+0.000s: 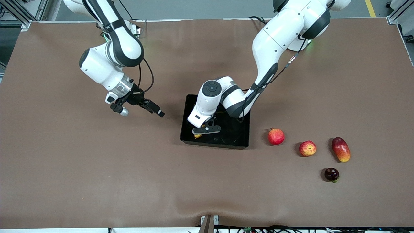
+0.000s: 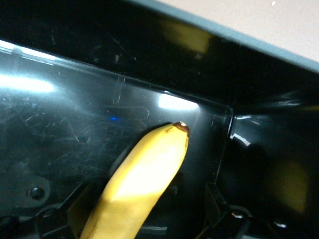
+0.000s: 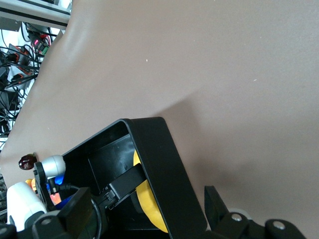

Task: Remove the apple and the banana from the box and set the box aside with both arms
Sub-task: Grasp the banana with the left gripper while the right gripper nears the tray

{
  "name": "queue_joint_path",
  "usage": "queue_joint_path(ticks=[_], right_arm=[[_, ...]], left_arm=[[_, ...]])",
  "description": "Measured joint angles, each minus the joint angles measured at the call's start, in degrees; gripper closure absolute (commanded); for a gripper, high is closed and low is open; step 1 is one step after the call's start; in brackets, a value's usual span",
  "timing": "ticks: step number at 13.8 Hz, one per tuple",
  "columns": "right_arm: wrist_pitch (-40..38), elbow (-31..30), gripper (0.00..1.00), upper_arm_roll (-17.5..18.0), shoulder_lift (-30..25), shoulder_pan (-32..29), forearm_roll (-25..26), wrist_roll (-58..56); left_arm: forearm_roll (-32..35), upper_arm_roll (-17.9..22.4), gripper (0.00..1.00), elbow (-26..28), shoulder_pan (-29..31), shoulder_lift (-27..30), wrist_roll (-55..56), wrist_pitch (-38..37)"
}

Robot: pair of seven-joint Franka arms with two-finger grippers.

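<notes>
The black tray (image 1: 239, 142) sits mid-table. My left gripper (image 1: 203, 132) is down inside it at the corner nearest the front camera and the right arm's end. The yellow banana (image 2: 144, 184) lies between its fingers, tip near the tray wall (image 2: 219, 149). A gap shows between the banana and one finger (image 2: 217, 199), so the jaws stand open. Only a bit of banana (image 1: 198, 136) shows in the front view. My right gripper (image 1: 155, 110) is open and empty over bare table beside the tray, toward the right arm's end. The apple (image 1: 307, 148) lies toward the left arm's end.
A red pomegranate (image 1: 276, 136) lies between the tray and the apple. A red-orange mango (image 1: 341, 149) lies beside the apple, toward the left arm's end. A small dark fruit (image 1: 332, 174) lies nearer the front camera. The right wrist view shows the tray (image 3: 159, 164) and banana (image 3: 149, 199).
</notes>
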State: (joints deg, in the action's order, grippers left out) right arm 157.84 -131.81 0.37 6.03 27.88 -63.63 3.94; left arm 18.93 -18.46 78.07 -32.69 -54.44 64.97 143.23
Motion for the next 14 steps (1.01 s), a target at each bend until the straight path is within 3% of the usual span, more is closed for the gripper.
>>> queue_joint_path(ticks=[2, 4, 8, 10, 14], right_arm=[[0.0, 0.0, 0.0, -0.1, 0.2, 0.0, 0.0, 0.0], [0.0, 0.0, 0.0, -0.2, 0.2, 0.0, 0.0, 0.0], [-1.1, 0.1, 0.0, -0.6, 0.1, -0.3, 0.0, -1.0], [-6.0, 0.5, 0.0, -0.9, 0.0, -2.5, 2.5, -1.8], [-23.5, 6.0, 0.0, -1.4, -0.8, -11.4, 19.9, -2.3]], left_arm=[[0.0, 0.0, 0.58, 0.0, 0.0, -0.2, 0.7, 0.0], [0.0, 0.1, 1.0, 0.0, 0.0, -0.5, 0.8, 0.1], [0.0, 0.1, 1.0, -0.2, 0.0, -0.6, 0.7, 0.5], [0.0, 0.1, 1.0, -0.8, 0.0, -0.5, 0.7, 0.6], [0.0, 0.1, 1.0, -1.6, 0.2, 1.8, 0.7, -0.6]])
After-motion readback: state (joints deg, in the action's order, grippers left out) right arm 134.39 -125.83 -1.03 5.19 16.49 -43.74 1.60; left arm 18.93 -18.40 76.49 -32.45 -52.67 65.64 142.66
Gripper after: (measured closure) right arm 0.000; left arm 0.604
